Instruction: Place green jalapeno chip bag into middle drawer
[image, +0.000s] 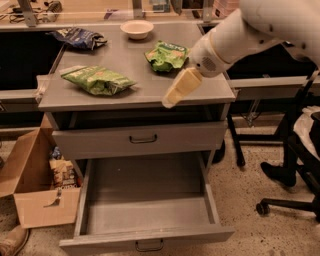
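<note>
Camera view: grey cabinet top (130, 97) carries green jalapeno chip bag (97, 80), lying flat at left front, well apart from gripper. Gripper (170, 100) hangs over front right part of top, angled down and left, near shorter green bag (166, 55). Gripper clenched or released: cannot tell. Dark blue bag (80, 37) and pale bowl (137, 29) at back. Middle drawer (145, 192) pulled out below, floor bare. Upper drawer (142, 139) closed. Cardboard box (35, 205) on floor at left.

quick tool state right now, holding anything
Tool: over the front edge of the grey metal cabinet top; open or closed cannot be told; nothing seen held.
Long light-green foil chip bag lies apart on that top.
</note>
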